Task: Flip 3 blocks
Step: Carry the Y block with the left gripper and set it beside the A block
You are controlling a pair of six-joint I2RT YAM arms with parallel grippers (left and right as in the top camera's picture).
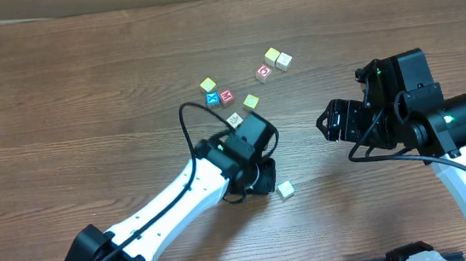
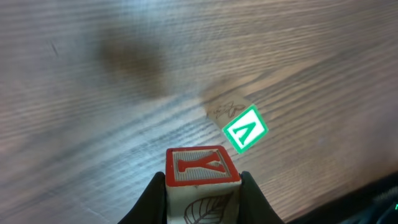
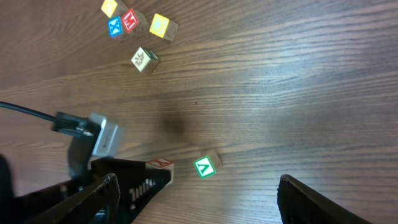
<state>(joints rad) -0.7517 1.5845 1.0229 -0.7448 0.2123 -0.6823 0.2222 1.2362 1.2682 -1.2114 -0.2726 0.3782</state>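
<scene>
My left gripper [image 2: 203, 190] is shut on a small wooden block [image 2: 200, 167] with a red-framed letter face on top and a white side bearing a thin leaf drawing. In the overhead view that gripper [image 1: 265, 179] sits at mid-table, hiding the block. Just past it on the table lies a block with a green-framed white face and green letter V [image 2: 245, 129], [image 1: 286, 189], [image 3: 205, 167]. Another block with a white face and dark line marks [image 1: 234, 120], [image 3: 144, 60] lies farther back. My right gripper [image 1: 328, 124], [image 3: 199, 205] hangs open and empty to the right, above the table.
More cubes lie behind: yellow-topped ones [image 1: 208, 85], [image 1: 251, 101], a blue one [image 1: 213, 99], a red one [image 1: 226, 96], and a back group of a red [image 1: 263, 72], a yellow [image 1: 272, 56] and a pale cube [image 1: 284, 59]. The left arm's cable [image 1: 185, 126] loops over the wooden table [image 1: 84, 93].
</scene>
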